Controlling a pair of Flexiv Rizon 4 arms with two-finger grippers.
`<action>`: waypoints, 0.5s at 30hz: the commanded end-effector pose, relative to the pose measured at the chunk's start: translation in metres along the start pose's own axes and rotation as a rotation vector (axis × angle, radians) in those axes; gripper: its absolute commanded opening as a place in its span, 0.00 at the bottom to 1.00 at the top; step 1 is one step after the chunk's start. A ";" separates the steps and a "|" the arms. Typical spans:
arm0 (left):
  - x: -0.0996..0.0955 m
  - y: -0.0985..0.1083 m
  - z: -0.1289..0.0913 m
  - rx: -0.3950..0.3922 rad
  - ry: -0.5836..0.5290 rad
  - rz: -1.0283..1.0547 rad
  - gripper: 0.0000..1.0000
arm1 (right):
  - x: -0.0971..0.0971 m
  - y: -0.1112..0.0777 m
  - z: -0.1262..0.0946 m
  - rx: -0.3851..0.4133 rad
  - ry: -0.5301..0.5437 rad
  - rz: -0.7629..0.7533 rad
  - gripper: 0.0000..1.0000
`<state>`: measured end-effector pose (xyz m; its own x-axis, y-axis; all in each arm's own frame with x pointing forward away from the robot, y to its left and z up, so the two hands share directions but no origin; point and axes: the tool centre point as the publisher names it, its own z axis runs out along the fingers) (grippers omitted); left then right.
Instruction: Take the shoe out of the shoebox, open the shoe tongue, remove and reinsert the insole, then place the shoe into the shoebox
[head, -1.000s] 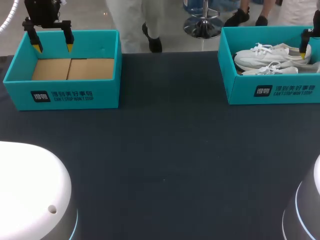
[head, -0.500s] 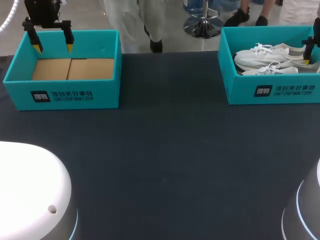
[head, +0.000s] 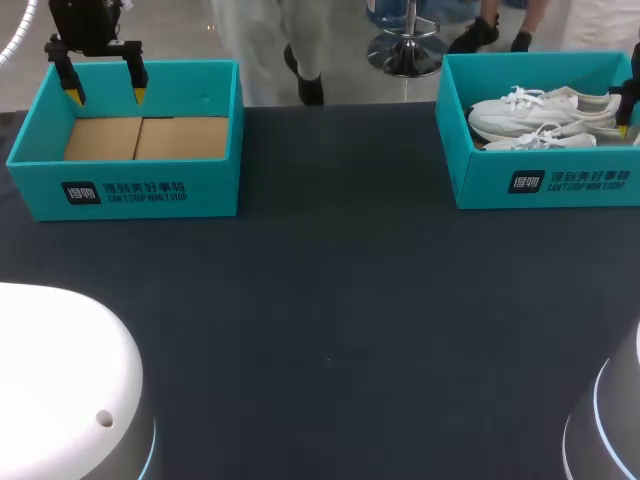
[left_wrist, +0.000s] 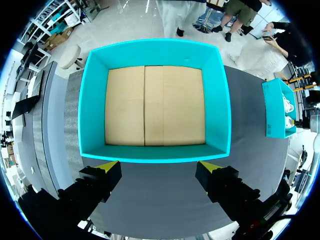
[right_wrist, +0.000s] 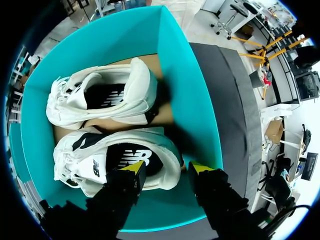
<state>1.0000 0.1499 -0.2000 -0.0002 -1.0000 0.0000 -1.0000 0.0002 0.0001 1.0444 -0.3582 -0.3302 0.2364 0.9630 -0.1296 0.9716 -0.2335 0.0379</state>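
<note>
Two white shoes lie in the teal shoebox (head: 540, 183) at the table's right. In the right wrist view, my right gripper (right_wrist: 166, 167) is down in that shoebox (right_wrist: 192, 90), straddling the heel of the nearer shoe (right_wrist: 95, 160). One finger is inside the shoe's opening and the other outside the heel, a small gap away. The other shoe (right_wrist: 100, 97) lies beside it. From the head view, only the right gripper's (head: 627, 118) edge shows, by the shoes' (head: 540, 108) heels. My left gripper (head: 105, 97) hangs open over the left box.
An empty teal box (head: 130, 185) with a cardboard floor (left_wrist: 155, 105) stands at the table's left, under my left gripper (left_wrist: 159, 167). Dark tabletop (head: 330, 320) stretches between and in front of the two boxes.
My right gripper has moved right and lower, toward the shoes' heels, and its fingers have narrowed. The left arm has not moved.
</note>
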 end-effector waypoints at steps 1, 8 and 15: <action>0.000 0.000 0.000 0.000 0.000 0.000 1.00 | 0.000 0.008 0.010 0.020 0.004 -0.005 0.53; 0.000 0.000 0.000 0.000 0.000 0.000 1.00 | 0.003 0.009 0.026 0.040 0.004 -0.008 0.55; 0.000 0.000 0.000 0.000 0.000 0.000 1.00 | 0.001 0.009 0.038 0.065 -0.001 0.008 0.49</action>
<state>1.0000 0.1499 -0.2000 -0.0001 -1.0000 0.0000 -1.0000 0.0001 0.0001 1.0465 -0.3608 -0.3582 0.2425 0.9612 -0.1314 0.9692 -0.2461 -0.0115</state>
